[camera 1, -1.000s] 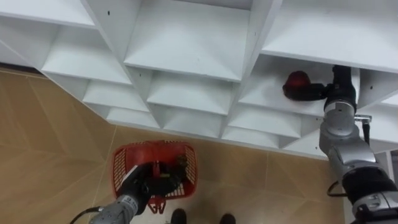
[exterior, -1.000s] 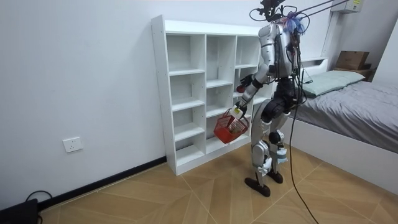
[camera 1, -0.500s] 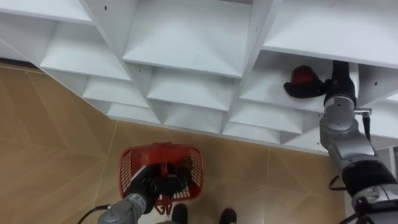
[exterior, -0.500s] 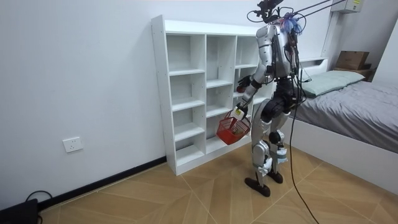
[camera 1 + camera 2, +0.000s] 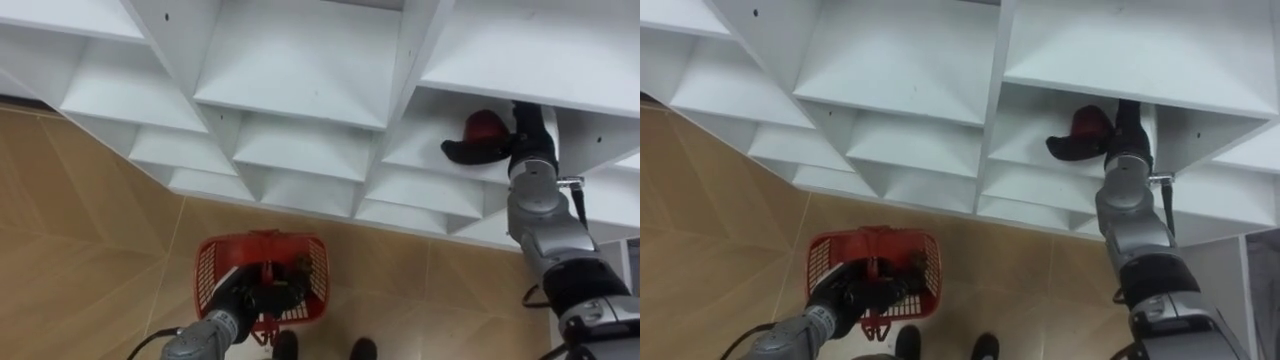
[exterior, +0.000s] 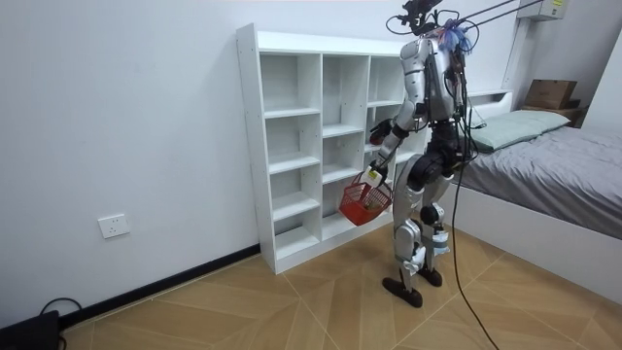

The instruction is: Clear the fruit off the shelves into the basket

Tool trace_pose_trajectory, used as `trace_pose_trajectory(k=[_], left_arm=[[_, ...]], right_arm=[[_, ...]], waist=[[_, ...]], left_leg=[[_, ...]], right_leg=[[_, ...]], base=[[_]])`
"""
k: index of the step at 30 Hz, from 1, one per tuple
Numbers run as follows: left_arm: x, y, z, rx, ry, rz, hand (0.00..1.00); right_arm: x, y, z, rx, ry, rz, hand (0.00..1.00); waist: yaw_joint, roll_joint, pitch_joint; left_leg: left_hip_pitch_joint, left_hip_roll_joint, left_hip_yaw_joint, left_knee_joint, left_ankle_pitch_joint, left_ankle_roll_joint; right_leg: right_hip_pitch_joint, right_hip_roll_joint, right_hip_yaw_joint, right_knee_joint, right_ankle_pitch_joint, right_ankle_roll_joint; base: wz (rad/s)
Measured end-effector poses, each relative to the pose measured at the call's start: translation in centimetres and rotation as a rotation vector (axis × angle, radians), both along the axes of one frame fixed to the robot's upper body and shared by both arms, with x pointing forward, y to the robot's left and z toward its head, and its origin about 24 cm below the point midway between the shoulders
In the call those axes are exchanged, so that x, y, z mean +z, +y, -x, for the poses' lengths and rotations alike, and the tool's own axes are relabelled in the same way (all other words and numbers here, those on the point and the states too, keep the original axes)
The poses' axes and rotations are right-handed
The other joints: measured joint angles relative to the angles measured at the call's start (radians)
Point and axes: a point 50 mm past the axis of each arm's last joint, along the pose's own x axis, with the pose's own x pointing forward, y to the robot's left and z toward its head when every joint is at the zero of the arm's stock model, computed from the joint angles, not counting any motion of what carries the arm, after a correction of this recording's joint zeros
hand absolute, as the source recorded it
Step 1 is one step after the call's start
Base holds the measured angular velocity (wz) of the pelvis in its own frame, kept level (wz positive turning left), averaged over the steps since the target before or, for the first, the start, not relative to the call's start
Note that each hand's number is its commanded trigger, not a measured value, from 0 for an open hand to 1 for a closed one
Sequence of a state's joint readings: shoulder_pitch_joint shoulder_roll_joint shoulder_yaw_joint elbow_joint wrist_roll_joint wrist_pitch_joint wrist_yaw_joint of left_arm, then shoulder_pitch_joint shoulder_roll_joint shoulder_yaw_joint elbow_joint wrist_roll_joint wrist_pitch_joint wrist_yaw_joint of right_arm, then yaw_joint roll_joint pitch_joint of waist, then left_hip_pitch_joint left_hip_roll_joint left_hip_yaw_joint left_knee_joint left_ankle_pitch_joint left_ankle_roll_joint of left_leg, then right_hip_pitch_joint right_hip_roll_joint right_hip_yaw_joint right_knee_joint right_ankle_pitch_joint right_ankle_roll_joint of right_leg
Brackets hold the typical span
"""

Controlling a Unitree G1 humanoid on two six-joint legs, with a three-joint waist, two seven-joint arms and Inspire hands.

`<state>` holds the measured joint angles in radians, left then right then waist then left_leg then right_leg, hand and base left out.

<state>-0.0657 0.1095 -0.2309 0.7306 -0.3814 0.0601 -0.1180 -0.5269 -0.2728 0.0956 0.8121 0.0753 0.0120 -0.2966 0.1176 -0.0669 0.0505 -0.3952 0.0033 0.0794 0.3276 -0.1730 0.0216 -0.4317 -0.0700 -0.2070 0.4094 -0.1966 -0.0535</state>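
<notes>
I stand facing a white closet of open shelves [image 5: 300, 70] [image 6: 311, 146]. My right hand [image 5: 472, 150] [image 5: 1072, 146] reaches into a compartment on the right, its dark fingers open beside a round red fruit [image 5: 487, 126] [image 5: 1092, 121]. Low down, a red mesh basket [image 5: 212, 272] [image 5: 824, 266] [image 6: 363, 199] hangs over the floor in front of the closet. My left hand [image 5: 252, 296] [image 5: 854, 295] is shut on its handle. What lies in the basket is hidden by the hand.
The other compartments [image 5: 295, 145] look bare. Wooden floor [image 5: 80, 230] stretches to the left of the basket. A bed [image 6: 554, 185] stands close behind me at the room view's right.
My right hand has shifted slightly left, toward the front of the compartment. The basket has swung a little closer to my body.
</notes>
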Motion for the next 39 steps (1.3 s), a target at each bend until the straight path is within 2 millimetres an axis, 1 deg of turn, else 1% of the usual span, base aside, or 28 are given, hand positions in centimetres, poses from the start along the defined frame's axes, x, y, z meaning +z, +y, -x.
trace_pose_trajectory(k=[4,11,16,18,20,34,35,36,37,38,39], left_arm=[[0.1,-0.3,-0.1,-0.017,-0.003,-0.002,1.00],[0.0,-0.4,0.0,-0.048,0.000,-0.017,1.00],[0.0,-0.3,0.0,-0.048,-0.001,-0.021,1.00],[0.0,-0.3,0.0,-0.048,0.000,-0.021,1.00],[0.0,-0.2,-0.1,-0.047,-0.001,-0.023,1.00],[0.1,-0.1,-0.1,-0.032,0.000,-0.016,1.00],[0.1,0.0,-0.1,-0.031,0.000,-0.015,1.00],[0.1,0.0,-0.2,-0.030,-0.001,-0.016,1.00],[0.1,0.0,-0.2,-0.029,-0.002,-0.017,1.00],[0.1,0.0,-0.2,-0.029,-0.002,-0.018,1.00],[0.1,0.0,-0.2,-0.029,-0.001,-0.018,1.00]], right_arm=[[-0.1,0.0,0.1,0.008,0.007,-0.008,0.00],[-0.8,-0.1,0.3,0.002,0.034,-0.007,0.00],[-1.1,0.0,0.4,0.004,0.043,0.000,0.00],[-1.2,-0.1,0.5,0.003,0.047,0.002,0.00],[-1.2,-0.1,0.5,0.002,0.049,0.003,0.00],[-1.4,-0.2,0.6,-0.001,0.057,0.004,0.00],[-1.4,-0.1,0.6,-0.001,0.057,0.006,0.07],[-1.5,-0.1,0.6,0.005,0.060,0.017,0.47],[-1.5,0.0,0.7,0.005,0.060,0.023,0.54],[-1.6,0.0,0.7,0.004,0.059,0.026,0.84],[-1.7,0.0,0.7,0.003,0.059,0.033,1.00]], waist=[[-0.003,0.003,-0.0010],[0.000,0.007,-0.0033],[-0.001,0.017,-0.0091],[-0.002,0.023,-0.0086],[-0.003,0.028,-0.0106],[-0.002,0.029,-0.0103],[-0.002,0.029,-0.0103],[-0.002,0.029,-0.0102],[-0.001,0.029,-0.0101],[-0.001,0.029,-0.0101],[-0.001,0.029,-0.0103]], left_leg=[[-0.002,0.003,-0.006,0.009,0.000,0.000],[-0.002,0.002,-0.009,0.014,0.000,0.001],[0.000,0.002,-0.009,0.013,0.000,0.001],[0.004,0.002,-0.011,0.013,0.000,0.001],[0.006,0.002,-0.014,0.013,0.000,0.001],[0.006,0.002,-0.012,0.013,0.002,0.003],[0.006,0.002,-0.011,0.012,0.002,0.004],[0.007,0.002,-0.010,0.011,0.003,0.004],[0.007,0.002,-0.009,0.011,0.003,0.004],[0.007,0.002,-0.008,0.011,0.003,0.004],[0.007,0.002,-0.005,0.011,0.003,0.004]], right_leg=[[0.013,0.002,-0.012,-0.015,0.006,-0.002],[0.018,0.002,-0.015,-0.027,0.010,0.000],[0.022,0.002,-0.016,-0.022,0.013,0.001],[0.029,0.002,-0.020,-0.026,0.013,0.001],[0.032,0.002,-0.023,-0.027,0.013,0.001],[0.031,0.001,-0.021,-0.026,0.016,0.001],[0.031,0.001,-0.021,-0.026,0.016,0.001],[0.031,0.001,-0.020,-0.026,0.016,0.001],[0.030,0.001,-0.019,-0.027,0.016,0.001],[0.030,0.001,-0.019,-0.027,0.016,0.001],[0.030,0.001,-0.019,-0.028,0.016,0.001]], base=[[0.04],[0.01],[0.00],[0.04],[0.02],[0.00],[-0.03],[0.00],[0.00],[0.00],[0.00]])
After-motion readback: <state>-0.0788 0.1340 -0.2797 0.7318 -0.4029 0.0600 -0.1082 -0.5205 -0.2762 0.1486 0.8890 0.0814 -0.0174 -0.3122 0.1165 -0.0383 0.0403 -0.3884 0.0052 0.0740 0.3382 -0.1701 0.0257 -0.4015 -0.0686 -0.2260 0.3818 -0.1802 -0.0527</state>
